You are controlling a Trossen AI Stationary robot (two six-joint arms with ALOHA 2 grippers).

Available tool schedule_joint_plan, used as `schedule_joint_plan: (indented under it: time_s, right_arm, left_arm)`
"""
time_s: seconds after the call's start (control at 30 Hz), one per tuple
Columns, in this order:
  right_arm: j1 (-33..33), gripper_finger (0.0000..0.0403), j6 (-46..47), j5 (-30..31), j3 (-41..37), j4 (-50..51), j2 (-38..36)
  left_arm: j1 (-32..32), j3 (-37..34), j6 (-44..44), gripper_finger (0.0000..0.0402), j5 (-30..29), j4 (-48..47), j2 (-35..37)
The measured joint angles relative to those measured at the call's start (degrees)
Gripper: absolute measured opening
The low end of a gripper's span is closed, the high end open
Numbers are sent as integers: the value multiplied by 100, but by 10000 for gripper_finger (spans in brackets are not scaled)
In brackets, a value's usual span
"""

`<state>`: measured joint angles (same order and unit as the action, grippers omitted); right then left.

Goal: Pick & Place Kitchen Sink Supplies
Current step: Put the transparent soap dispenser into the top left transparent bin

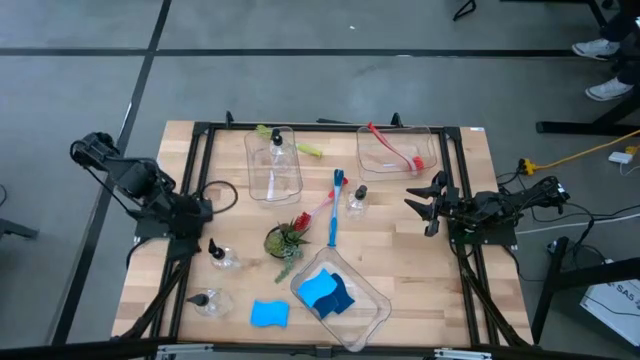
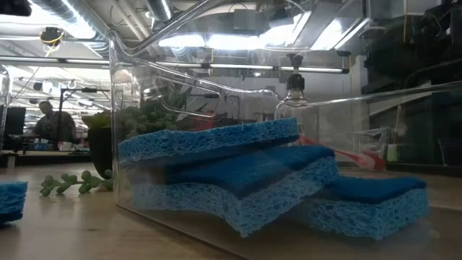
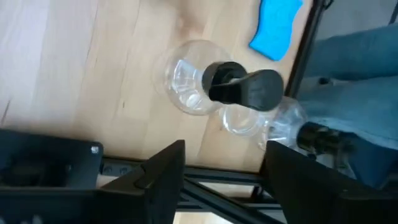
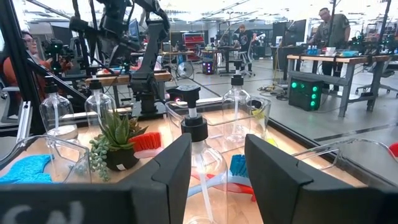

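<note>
Clear bottle (image 3: 198,87) | just beyond open left gripper (image 3: 217,171) fingers (image 3: 163,169)

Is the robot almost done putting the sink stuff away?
About halfway, it seems. Done: blue sponges sit in the near bin, a red brush in the far right bin, a bottle in the far left bin. Nothing is held: the left gripper and right gripper are open. Left: a loose sponge, three bottles, a blue brush.
</note>
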<state>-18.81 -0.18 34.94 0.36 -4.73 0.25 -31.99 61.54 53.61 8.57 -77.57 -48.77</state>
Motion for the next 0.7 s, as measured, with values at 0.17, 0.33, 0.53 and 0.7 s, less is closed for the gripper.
schedule_joint_plan:
  time_s: [0.17, 0.33, 0.53, 0.7]
  right_arm:
    - [0, 149, 0, 0, 0, -1, -2]
    - [2, 149, 0, 0, 0, 0, 0]
    - [0, 149, -3, -2, 0, -2, -1]
    - [0, 149, -2, -2, 0, -1, 0]
  left_arm:
    - [-382, -256, 479, 228, -9, 42, -110]
    - [-950, -256, 533, 228, -406, 528, -212]
    - [-1625, -257, 369, 228, -1270, 555, -428]
    - [-1957, -258, 535, 228, -2130, 444, -586]
